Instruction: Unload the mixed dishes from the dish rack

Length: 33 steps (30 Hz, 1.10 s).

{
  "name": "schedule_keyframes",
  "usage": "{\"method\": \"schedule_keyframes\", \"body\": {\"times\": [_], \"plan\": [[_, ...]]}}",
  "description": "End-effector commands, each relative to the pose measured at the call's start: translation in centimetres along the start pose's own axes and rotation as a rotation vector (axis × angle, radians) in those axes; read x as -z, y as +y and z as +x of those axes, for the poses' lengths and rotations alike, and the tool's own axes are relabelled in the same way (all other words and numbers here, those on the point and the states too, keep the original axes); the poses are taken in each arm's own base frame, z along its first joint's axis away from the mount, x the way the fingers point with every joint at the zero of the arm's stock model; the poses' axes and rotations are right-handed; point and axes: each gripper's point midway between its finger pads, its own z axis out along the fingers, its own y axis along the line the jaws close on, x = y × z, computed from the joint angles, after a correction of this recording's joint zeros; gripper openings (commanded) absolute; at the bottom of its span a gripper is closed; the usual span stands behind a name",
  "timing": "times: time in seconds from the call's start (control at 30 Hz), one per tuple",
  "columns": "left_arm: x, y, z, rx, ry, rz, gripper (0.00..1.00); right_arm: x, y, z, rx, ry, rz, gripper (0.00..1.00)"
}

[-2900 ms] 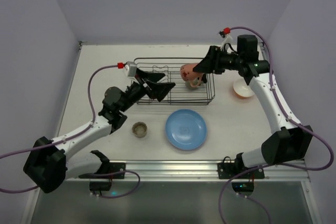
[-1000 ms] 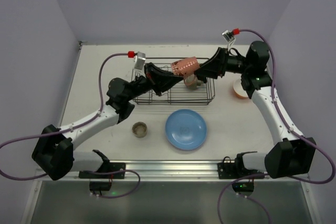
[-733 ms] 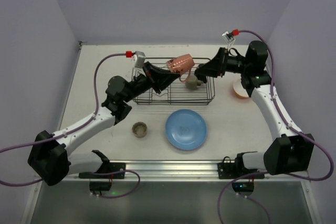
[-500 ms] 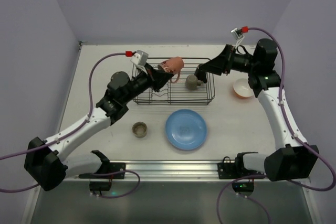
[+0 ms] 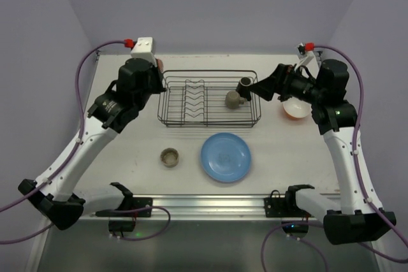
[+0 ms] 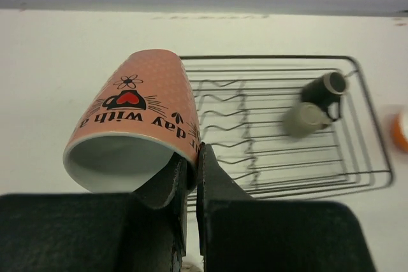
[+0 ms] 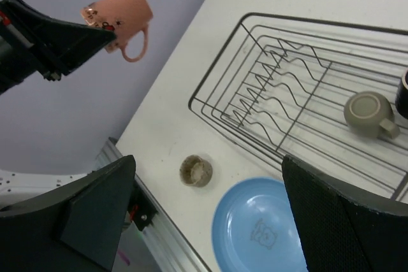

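Left arm first: in the top view it climbs the left side of the frame, and its wrist sits at the upper left, just off the left end of the dish rack (image 5: 210, 72). The left hand (image 6: 194, 157) is pinched tight on the pink cup (image 6: 131, 128), with its fingers nipping the cup's wall right at the rim. The cup hangs in the air on its side, white mouth towards my wrist camera. I can read upside-down lettering on it and see a little black cup drawing with a red heart. From the right wrist view it shows in the upper left against the purple wall, handle drooping down.

Right arm: it rises along the right edge, bends at the elbow and points left at the rack's right end. The right hand (image 5: 260, 89) is spread wide with nothing between the fingers, and it hovers beside the dark brown cup (image 5: 245, 85).

That dark cup lies in the rack's right end, touching or nearly touching the olive-grey cup (image 5: 233, 99), which is also on its side. The plate prongs in the rack's middle stand bare.

On the counter (image 5: 287, 151), the blue plate (image 5: 225, 157) lies flat below the rack in frame, with the beige cup (image 5: 169, 156) upright to its left. The orange bowl (image 5: 294, 109) sits right of the rack, partly under my right forearm.
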Motion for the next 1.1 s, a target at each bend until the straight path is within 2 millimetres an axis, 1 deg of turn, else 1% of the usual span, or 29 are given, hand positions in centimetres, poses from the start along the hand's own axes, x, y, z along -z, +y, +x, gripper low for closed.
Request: {"method": "schedule_keyframes", "body": {"times": [0.0, 0.03, 0.07, 0.23, 0.27, 0.3, 0.33, 0.37, 0.43, 0.47, 0.5, 0.53, 0.6, 0.63, 0.7, 0.73, 0.77, 0.8, 0.83, 0.93, 0.97, 1.0, 1.07], "plan": [[0.4, 7.7, 2.5, -0.126, 0.148, -0.331, 0.00, 0.8, -1.9, 1.5, 0.028, 0.007, 0.117, 0.99], [0.6, 8.7, 3.7, -0.145, 0.201, -0.363, 0.00, 0.9, -2.2, 2.1, 0.035, 0.022, 0.126, 0.99], [0.3, 9.9, 4.6, -0.150, 0.242, -0.402, 0.00, 1.0, -2.2, 2.3, 0.040, 0.026, 0.135, 0.99], [1.0, 13.3, 9.4, -0.198, 0.465, -0.490, 0.00, 0.9, -3.2, 2.8, 0.060, 0.065, 0.200, 0.99], [0.9, 13.6, 10.1, -0.196, 0.489, -0.492, 0.00, 0.9, -3.1, 2.8, 0.063, 0.069, 0.196, 0.99], [0.9, 14.8, 10.5, -0.183, 0.510, -0.508, 0.00, 0.8, -3.1, 2.8, 0.066, 0.070, 0.192, 0.99], [0.5, 15.1, 10.9, -0.162, 0.518, -0.489, 0.00, 0.8, -2.8, 2.8, 0.072, 0.069, 0.182, 0.99], [0.4, 15.9, 12.5, -0.130, 0.563, -0.442, 0.00, 0.9, -2.6, 2.8, 0.076, 0.069, 0.178, 0.99], [-0.3, 17.0, 13.6, -0.094, 0.574, -0.409, 0.00, 1.0, -2.3, 2.7, 0.089, 0.064, 0.171, 0.99], [-0.4, 18.4, 15.1, -0.083, 0.633, -0.426, 0.00, 1.1, -2.1, 2.7, 0.090, 0.062, 0.167, 0.99], [-0.4, 18.9, 15.6, -0.084, 0.652, -0.446, 0.00, 1.2, -1.9, 2.7, 0.095, 0.062, 0.160, 0.99], [-1.1, 18.7, 16.3, -0.077, 0.670, -0.422, 0.00, 1.3, -1.6, 2.7, 0.100, 0.060, 0.150, 0.99], [-2.1, 18.2, 17.0, -0.058, 0.702, -0.365, 0.00, 1.2, -1.5, 2.9, 0.101, 0.065, 0.140, 0.99], [-2.9, 18.5, 18.4, -0.049, 0.756, -0.362, 0.00, 1.2, -1.4, 2.9, 0.104, 0.067, 0.134, 0.99], [-3.6, 18.6, 19.3, -0.021, 0.807, -0.327, 0.00, 1.2, -1.2, 2.9, 0.107, 0.069, 0.129, 0.99], [-3.9, 18.6, 19.6, -0.014, 0.825, -0.317, 0.00, 1.2, -1.2, 3.0, 0.109, 0.072, 0.126, 0.99], [-4.3, 19.2, 20.5, -0.017, 0.864, -0.333, 0.00, 1.3, -1.1, 3.0, 0.110, 0.071, 0.126, 0.99], [-4.5, 19.5, 20.8, -0.016, 0.875, -0.343, 0.00, 1.3, -1.1, 3.0, 0.114, 0.071, 0.126, 0.99], [-4.9, 19.9, 21.7, -0.004, 0.910, -0.347, 0.00, 1.3, -1.1, 3.0, 0.113, 0.074, 0.125, 0.99], [-5.5, 19.8, 23.0, 0.052, 0.968, -0.295, 0.00, 1.2, -1.0, 3.1, 0.117, 0.080, 0.119, 0.99], [-5.7, 19.8, 23.8, 0.062, 0.999, -0.289, 0.00, 1.2, -1.0, 3.2, 0.119, 0.081, 0.120, 0.99], [-5.7, 19.9, 23.9, 0.061, 1.012, -0.296, 0.00, 1.1, -1.0, 3.3, 0.120, 0.085, 0.117, 0.99], [-5.9, 19.9, 23.3, 0.059, 1.001, -0.300, 0.00, 1.0, -0.9, 3.4, 0.121, 0.087, 0.111, 0.99]]}}
